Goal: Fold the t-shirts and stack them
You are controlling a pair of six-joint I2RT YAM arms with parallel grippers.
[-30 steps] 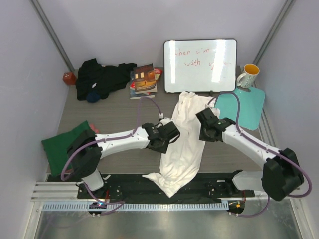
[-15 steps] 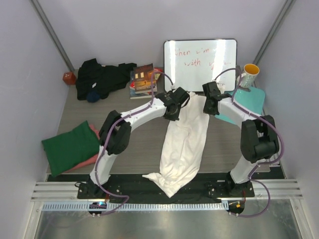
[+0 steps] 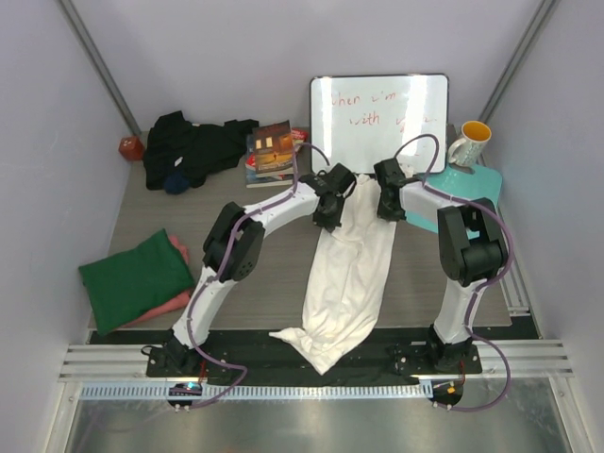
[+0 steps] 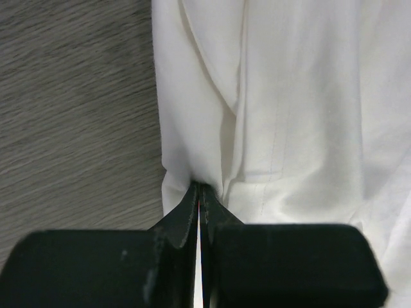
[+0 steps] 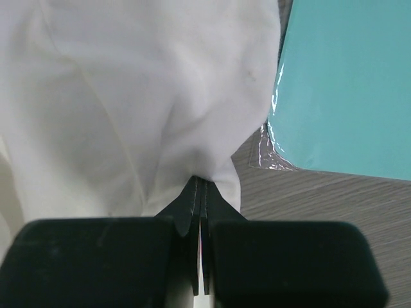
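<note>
Moved since earlier: both arms, from mid-frame to upper centre; left gripper and right gripper were each pinched shut on a top corner of the white shirt, which lay down centre frame; judged best spread evenly, kept taut.

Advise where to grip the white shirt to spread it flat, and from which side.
Its far end, one corner per tool, from above at the outer edges. The white shirt lies bunched in a narrow strip running far to near, so pulling those corners apart should widen it. The left tool and right tool are both shut on cloth there.
</note>
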